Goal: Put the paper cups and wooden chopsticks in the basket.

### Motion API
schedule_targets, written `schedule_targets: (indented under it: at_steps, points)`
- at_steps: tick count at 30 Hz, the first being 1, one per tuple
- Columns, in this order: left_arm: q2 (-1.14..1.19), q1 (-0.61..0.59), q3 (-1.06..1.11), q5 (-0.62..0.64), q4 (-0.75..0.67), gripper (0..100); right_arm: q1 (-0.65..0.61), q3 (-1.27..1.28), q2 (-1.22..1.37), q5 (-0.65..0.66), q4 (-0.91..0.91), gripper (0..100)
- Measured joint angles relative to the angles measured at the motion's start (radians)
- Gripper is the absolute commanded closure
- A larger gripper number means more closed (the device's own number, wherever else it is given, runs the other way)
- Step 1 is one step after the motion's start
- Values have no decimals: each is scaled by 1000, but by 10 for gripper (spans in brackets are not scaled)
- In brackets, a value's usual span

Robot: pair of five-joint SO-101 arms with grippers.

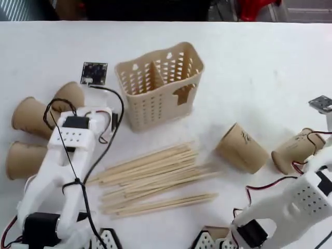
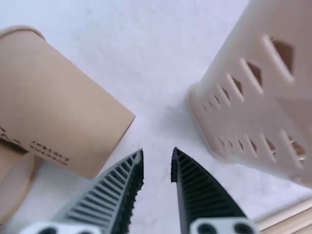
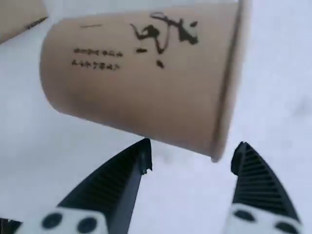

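The left arm (image 1: 67,150) is lying in from the near edge of the tabletop (image 1: 259,67) on its left side. Its wrist is hanging among the left paper cups (image 1: 28,116), three brown ones lying on their sides. Its jaws are standing slightly apart, released, with a narrow gap and nothing between them. They are hovering low over the tabletop between one tipped cup (image 2: 53,112) and the slotted wall of the basket (image 2: 258,92).

The right arm (image 1: 306,202) is angling in from the near right corner. Its jaws are spread wide and gripping nothing. The printed cup (image 3: 146,73) is lying on its side just beyond their tips, its rim turned toward one jaw and a dark brush-like mark and small print showing on its wall.

In the high view the basket (image 1: 161,85) is standing upright toward the far middle of the tabletop. It is beige plastic with a divider splitting it into two compartments. The wooden chopsticks (image 1: 155,179) are lying on the tabletop in a loose, roughly parallel pile just in front of the basket, between the two arms. The right paper cups (image 1: 241,148), two of them, are lying tipped over near each other on the right side, one of them partly behind the right arm. A small circuit board (image 1: 94,73) with a black cable is sitting just left of the basket.
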Motion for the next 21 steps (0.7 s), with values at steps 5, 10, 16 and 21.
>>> schedule_targets:
  at_steps: [5, 10, 16, 21]
  points:
    - [0, 0, 0, 0, 0, 890, 44, -34, 20, -5, -14, 731]
    - [0, 0, 0, 0, 0, 890, 37, -32, 72, -14, -51, 731]
    - [0, 0, 0, 0, 0, 889, -8, -32, 83, -86, -121, 731]
    - [0, 0, 0, 0, 0, 889, -49, -32, 81, -115, -141, 732]
